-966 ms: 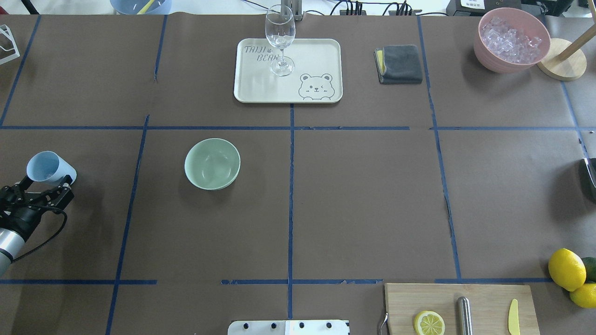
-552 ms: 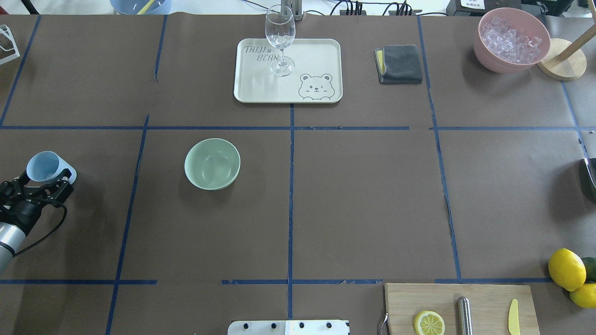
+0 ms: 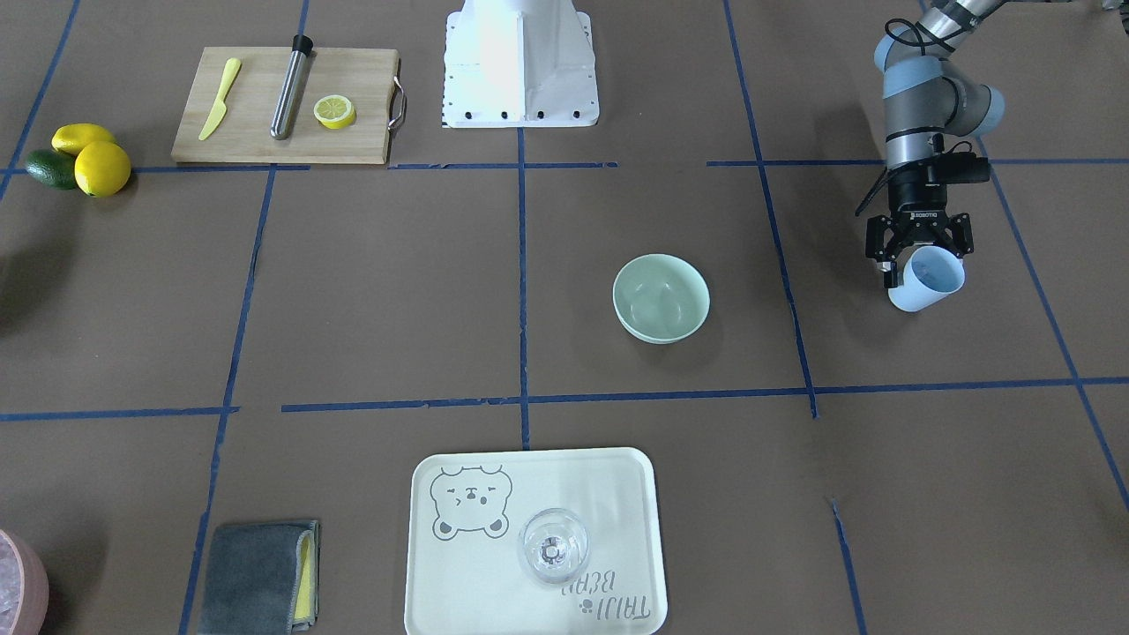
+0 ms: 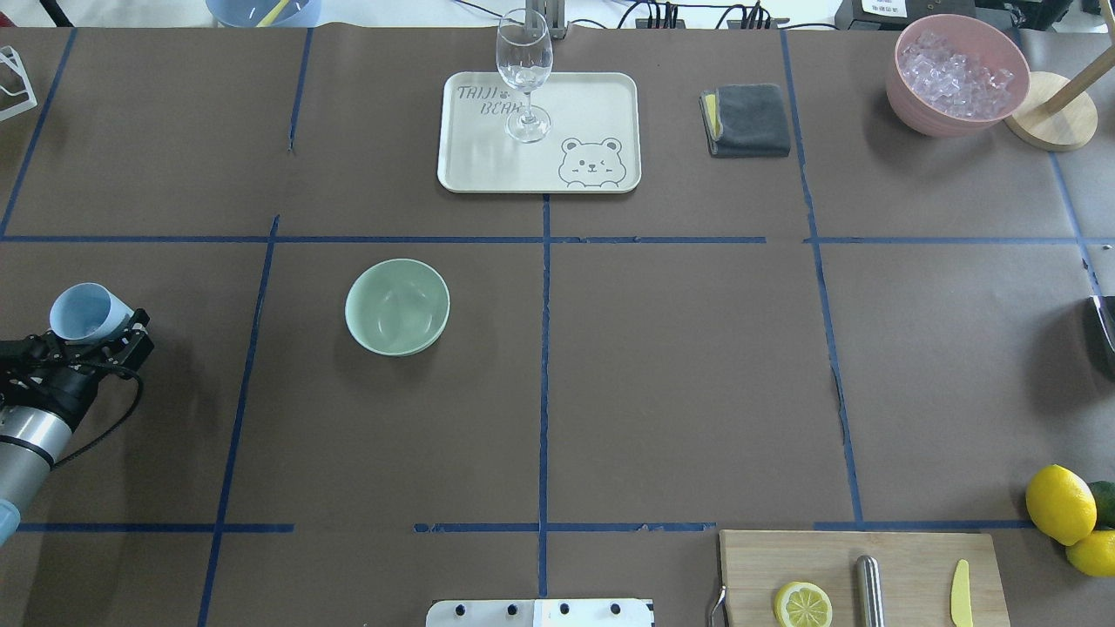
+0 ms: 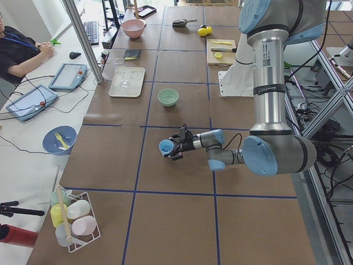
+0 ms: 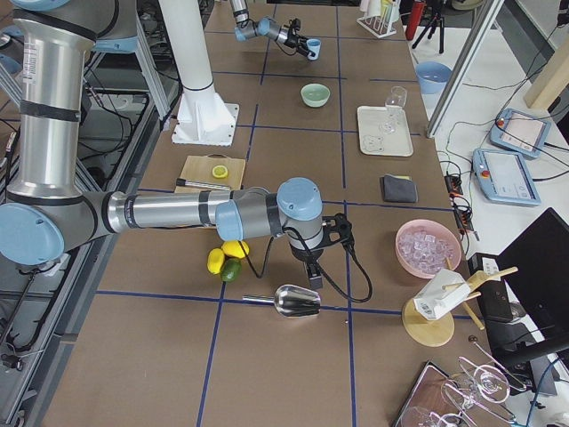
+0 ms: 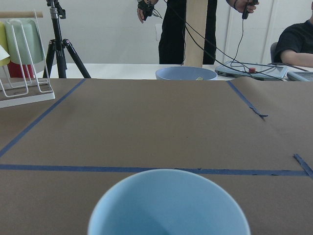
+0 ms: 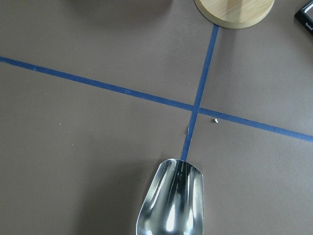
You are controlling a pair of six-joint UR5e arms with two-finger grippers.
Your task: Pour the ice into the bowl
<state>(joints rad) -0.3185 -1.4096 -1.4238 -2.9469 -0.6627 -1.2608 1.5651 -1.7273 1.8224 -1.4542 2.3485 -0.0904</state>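
Observation:
The pale mint-green bowl [image 4: 397,306] stands left of the table's middle, and no ice shows in it; it also shows in the front-facing view [image 3: 661,297]. The ice [image 4: 956,74] lies heaped in a pink container [image 4: 906,109] at the far right corner. My left gripper [image 4: 97,333] is open around a light blue cup [image 4: 83,312], tipped on its side, far to the left of the bowl. In the front-facing view the left gripper [image 3: 917,257] has its open fingers around the cup [image 3: 928,280]. The cup's inside [image 7: 168,210] looks empty. My right gripper [image 6: 313,269] hovers over a metal scoop [image 8: 171,203]; it is open.
A cream tray [image 4: 592,104] with a wine glass [image 4: 523,74] stands at the far middle, a grey cloth [image 4: 747,119] to its right. A cutting board [image 4: 906,557] with a lemon half, lemons [image 4: 1060,503], a wooden stand [image 4: 1054,122] and a cup rack [image 5: 74,221] stand at the edges.
My left gripper at the blue cup has shifted slightly toward the table's far side. The bowl has not moved.

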